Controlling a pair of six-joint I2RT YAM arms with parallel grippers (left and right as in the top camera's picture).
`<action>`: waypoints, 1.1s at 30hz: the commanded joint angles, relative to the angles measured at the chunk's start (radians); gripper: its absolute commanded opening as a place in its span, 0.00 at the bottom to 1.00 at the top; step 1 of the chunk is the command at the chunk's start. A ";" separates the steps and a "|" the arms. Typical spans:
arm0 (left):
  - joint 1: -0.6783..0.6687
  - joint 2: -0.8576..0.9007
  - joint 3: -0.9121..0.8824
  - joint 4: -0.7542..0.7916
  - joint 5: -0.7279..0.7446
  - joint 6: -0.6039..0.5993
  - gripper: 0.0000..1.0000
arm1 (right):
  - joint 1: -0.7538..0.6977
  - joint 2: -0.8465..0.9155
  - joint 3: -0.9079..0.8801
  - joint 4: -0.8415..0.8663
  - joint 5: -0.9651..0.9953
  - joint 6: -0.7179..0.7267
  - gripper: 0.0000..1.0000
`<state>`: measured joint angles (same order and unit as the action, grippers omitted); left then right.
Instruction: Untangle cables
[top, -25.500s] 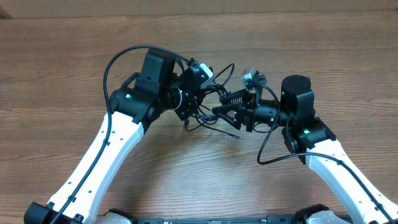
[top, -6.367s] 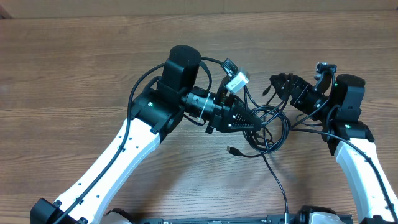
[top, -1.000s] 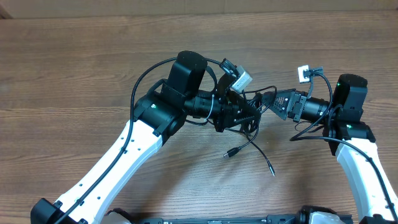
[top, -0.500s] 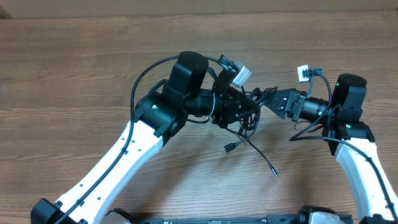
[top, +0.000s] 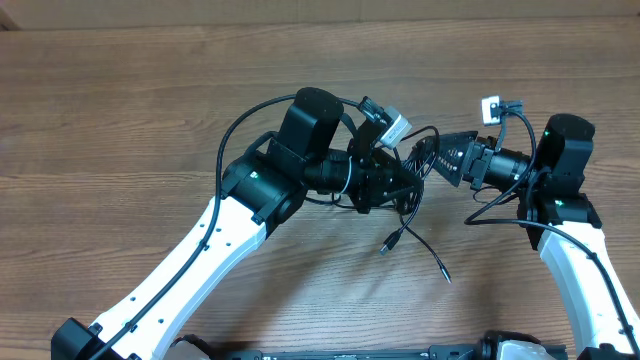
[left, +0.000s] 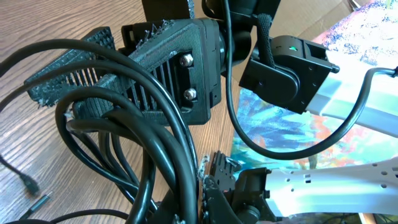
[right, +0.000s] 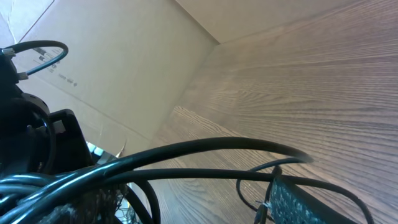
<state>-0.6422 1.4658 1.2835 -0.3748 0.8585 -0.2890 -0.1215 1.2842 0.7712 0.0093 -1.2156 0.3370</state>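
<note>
Cables (top: 405, 200) bunched at centre frame, limp, light and slick.
Overhead: left fingers (top: 392, 180) pinch the bunch shut; right fingers (top: 447, 160) gape wide just beside it; plugs (top: 392, 241) trail onto bare tabletop (top: 120, 100) below, with room all round. Left wrist: strands fill the left half. Right wrist: loops cross mid-frame; best taken singly, near a plug.

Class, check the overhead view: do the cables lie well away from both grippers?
No, the cables are bunched in a tangle right between the tips of the left gripper and the right gripper.
</note>
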 joint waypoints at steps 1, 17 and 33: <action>-0.028 -0.014 0.008 -0.002 0.029 0.001 0.04 | 0.021 -0.005 0.008 0.013 -0.013 0.015 0.76; -0.027 -0.014 0.008 -0.029 0.041 0.004 0.04 | 0.021 -0.006 0.008 0.024 0.001 0.082 0.80; 0.019 -0.014 0.008 -0.063 0.351 0.080 0.04 | 0.021 -0.005 0.008 -0.023 0.399 0.116 0.83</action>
<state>-0.6476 1.4658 1.2835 -0.4129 1.0790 -0.2619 -0.1020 1.2839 0.7712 -0.0021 -0.9524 0.4301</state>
